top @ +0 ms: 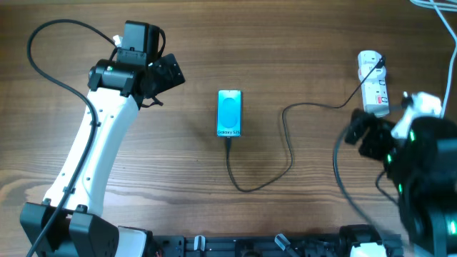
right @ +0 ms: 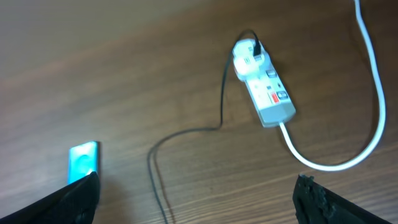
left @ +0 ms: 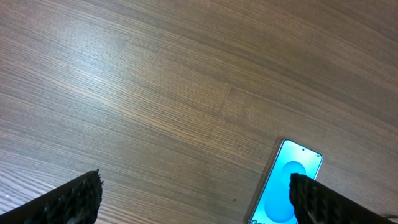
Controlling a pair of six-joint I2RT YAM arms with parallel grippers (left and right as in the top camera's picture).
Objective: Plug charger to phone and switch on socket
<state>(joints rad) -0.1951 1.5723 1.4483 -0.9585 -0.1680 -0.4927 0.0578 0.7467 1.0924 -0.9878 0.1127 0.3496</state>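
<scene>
The phone [top: 229, 113] lies flat at the table's middle, screen lit turquoise. It also shows in the left wrist view [left: 285, 193] and the right wrist view [right: 83, 161]. The charger [top: 285, 150], a thin black cable, reaches the phone's near end, loops right and runs up to the socket [top: 374, 83], a white power strip with a red-marked switch [right: 272, 97]. The cable also shows in the right wrist view [right: 186, 134]. My left gripper [top: 166, 73] is open and empty, left of the phone. My right gripper [top: 363, 135] is open and empty, just below the socket.
The socket's thick white cord [right: 367, 99] curves off to the right and up past the table's far right corner [top: 437, 14]. The arm bases stand along the near edge.
</scene>
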